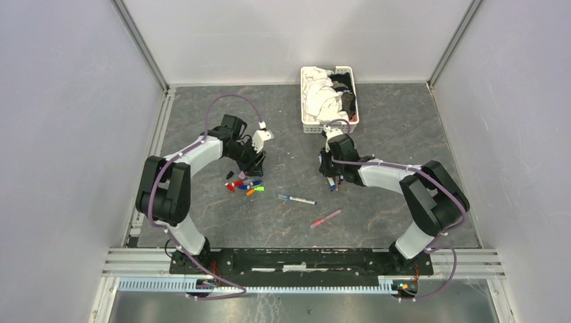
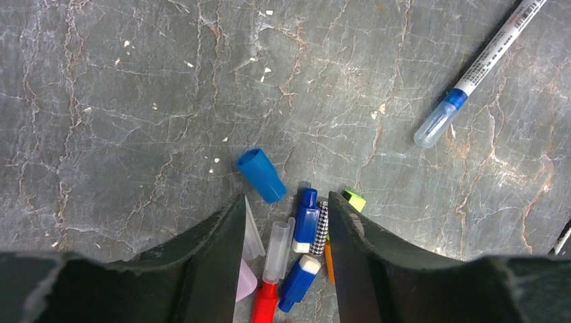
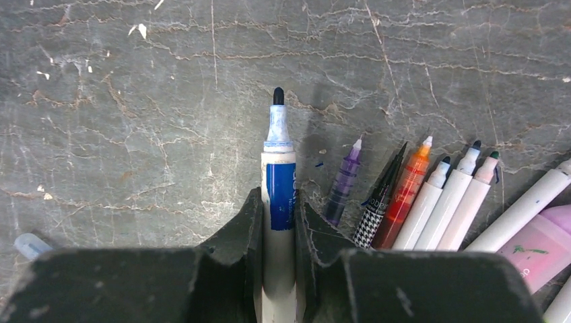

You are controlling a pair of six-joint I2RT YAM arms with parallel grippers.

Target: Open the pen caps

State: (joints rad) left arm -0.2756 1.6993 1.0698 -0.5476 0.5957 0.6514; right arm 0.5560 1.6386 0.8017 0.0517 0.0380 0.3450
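My left gripper (image 2: 286, 198) is open and low over a heap of pen caps (image 1: 242, 185). Between its fingers lie a clear cap (image 2: 278, 249), two dark blue caps (image 2: 306, 219), a red cap (image 2: 264, 303) and a houndstooth cap (image 2: 322, 229). A bright blue cap (image 2: 261, 175) lies loose just past the fingertips. My right gripper (image 3: 277, 202) is shut on an uncapped blue-labelled pen (image 3: 279, 155), its dark tip pointing away over the table. Beside it lies a row of uncapped pens (image 3: 407, 188). In the top view the right gripper (image 1: 331, 176) stands over that row.
A capped pen with a blue and clear cap (image 2: 471, 74) lies between the arms (image 1: 296, 199). A pink-red pen (image 1: 326, 218) lies nearer the bases. A white slatted basket (image 1: 306, 124) of cloths stands at the back. A green cap (image 2: 355, 200) sits outside the left gripper's right finger.
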